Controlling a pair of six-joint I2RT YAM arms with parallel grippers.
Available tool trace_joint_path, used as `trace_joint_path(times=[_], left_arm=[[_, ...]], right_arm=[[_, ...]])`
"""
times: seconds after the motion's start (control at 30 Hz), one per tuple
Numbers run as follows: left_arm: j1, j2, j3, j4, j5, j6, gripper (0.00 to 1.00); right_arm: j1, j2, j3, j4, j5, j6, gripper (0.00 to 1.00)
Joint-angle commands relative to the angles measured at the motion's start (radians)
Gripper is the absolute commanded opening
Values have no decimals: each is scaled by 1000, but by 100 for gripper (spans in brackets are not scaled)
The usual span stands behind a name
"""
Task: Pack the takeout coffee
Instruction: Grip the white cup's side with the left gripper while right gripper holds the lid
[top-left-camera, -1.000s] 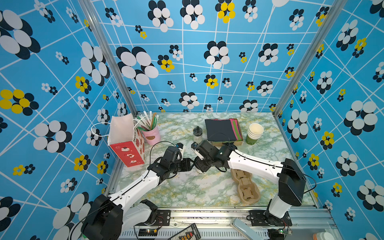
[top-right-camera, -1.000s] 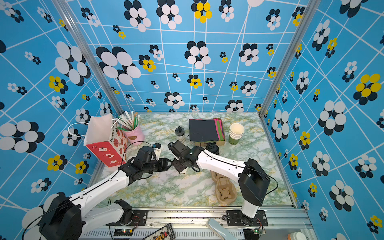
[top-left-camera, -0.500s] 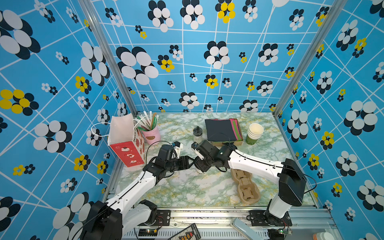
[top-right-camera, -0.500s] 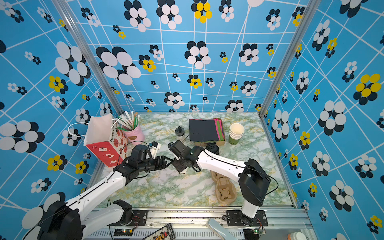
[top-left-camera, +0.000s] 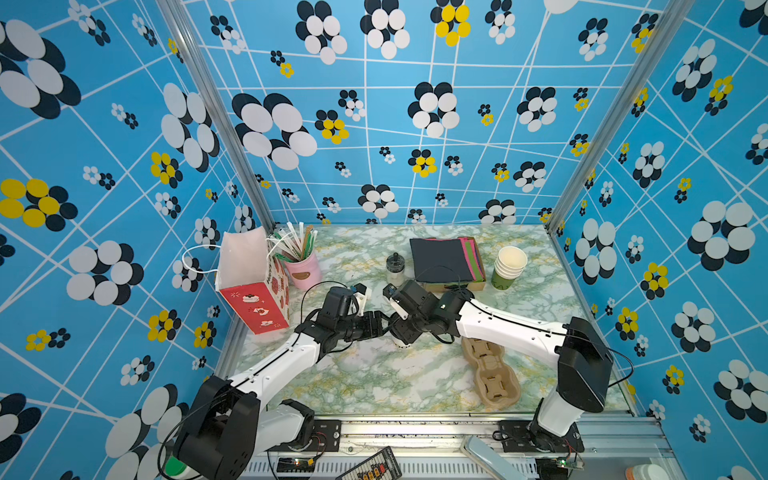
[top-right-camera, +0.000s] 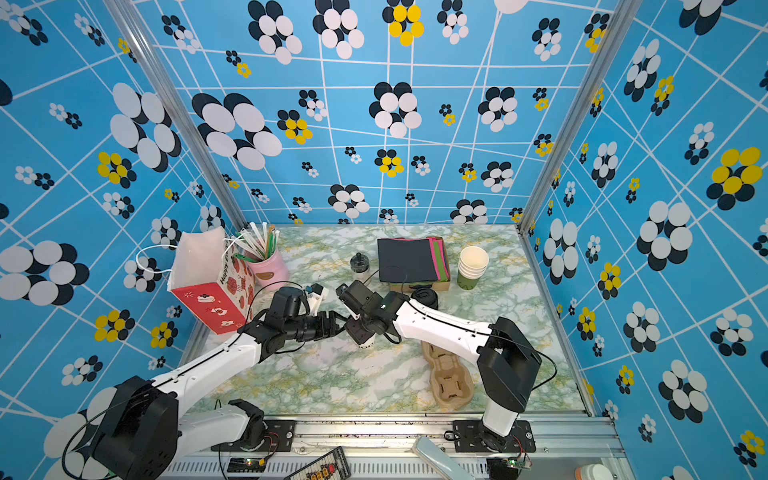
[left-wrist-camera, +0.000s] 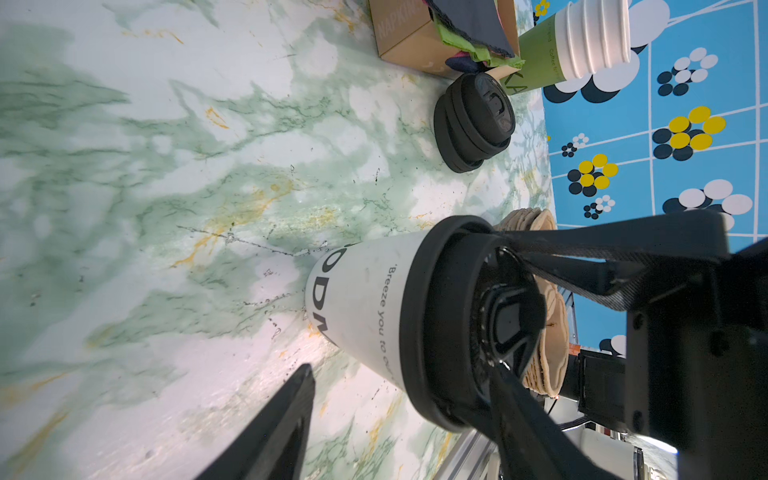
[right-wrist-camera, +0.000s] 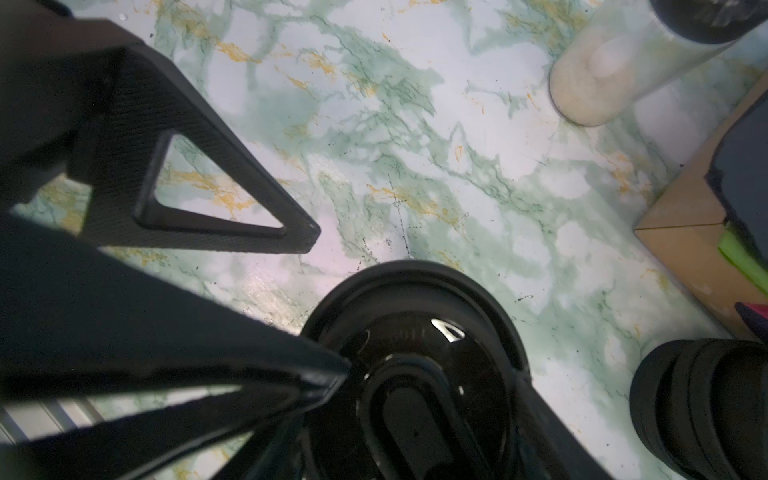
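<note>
Mid-frame in a top view, the upright takeout coffee (top-left-camera: 402, 342) stands directly under the right gripper (top-left-camera: 402, 331), which clamps its lid, while the left gripper (top-left-camera: 384, 325), spread wide, waits just left.

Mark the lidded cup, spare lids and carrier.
white black-lidded paper cup (left-wrist-camera: 365, 299), left wrist view, side wall
stack of black plastic lids (left-wrist-camera: 486, 112), left wrist view, top lid
brown pulp cup carrier (top-left-camera: 490, 372), in a top view, middle

White takeout coffee cup (left-wrist-camera: 357, 307), black lettering, black lid (left-wrist-camera: 444, 332). Green-veined white marble table (top-left-camera: 374, 374). Blue walls (top-left-camera: 374, 83), white grid, black-white-yellow flowers. Red gift bag (top-left-camera: 255, 309) at centre left.
</note>
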Motion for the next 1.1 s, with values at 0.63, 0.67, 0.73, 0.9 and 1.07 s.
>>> trace_joint_path(times=[0.63, 0.67, 0.73, 0.9, 1.07], left_arm=[[-78, 64, 105, -307, -177, 155, 66], [-82, 69, 110, -317, -182, 160, 65], [-90, 73, 115, -335, -192, 168, 64], [-105, 84, 124, -371, -214, 187, 63], [-120, 95, 129, -410, -235, 203, 62]], right_arm=[[17, 85, -108, -235, -144, 1, 41], [15, 83, -106, -232, -141, 2, 41], [13, 78, -106, -227, -135, 4, 41], [9, 64, -96, -214, -126, 14, 44], [7, 45, -85, -192, -105, 20, 46]])
